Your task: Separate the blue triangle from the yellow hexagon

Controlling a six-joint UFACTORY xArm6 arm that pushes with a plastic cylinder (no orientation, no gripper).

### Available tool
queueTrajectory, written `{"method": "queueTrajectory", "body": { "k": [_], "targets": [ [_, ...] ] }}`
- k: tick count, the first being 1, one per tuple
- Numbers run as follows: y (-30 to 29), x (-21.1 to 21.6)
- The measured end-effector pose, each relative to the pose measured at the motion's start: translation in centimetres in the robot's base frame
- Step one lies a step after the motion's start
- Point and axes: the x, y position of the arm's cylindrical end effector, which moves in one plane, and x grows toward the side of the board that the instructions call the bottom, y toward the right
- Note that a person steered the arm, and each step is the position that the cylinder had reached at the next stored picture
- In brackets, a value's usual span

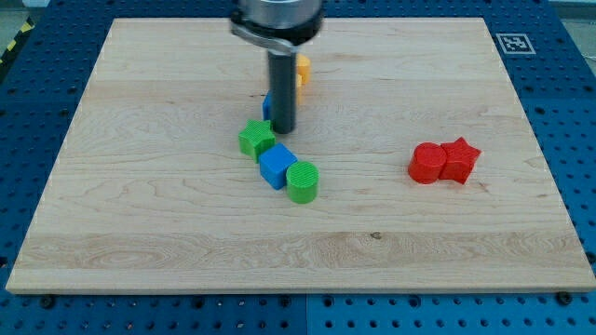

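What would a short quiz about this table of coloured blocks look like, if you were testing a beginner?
1. True or false: the two red blocks touch each other.
2. Which block lies between the green star and the green cylinder? A red star, B blue cube, C yellow hexagon.
3. Where is my tip?

Key
1. True: red cylinder and red star touch.
2. B: blue cube, between green star and green cylinder.
3. My tip hides most of the blue triangle, below the yellow hexagon.
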Motion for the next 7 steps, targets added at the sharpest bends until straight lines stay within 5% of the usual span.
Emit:
{"method": "queueTrajectory", "body": {
  "k": [1, 2, 4, 6, 7],
  "targets": [
    [-5.0, -0.7],
    [-7.2, -6.7],
    [-1.9, -1.2],
    [-2.3, -5.9],
    [2.9, -4.9]
  ]
}}
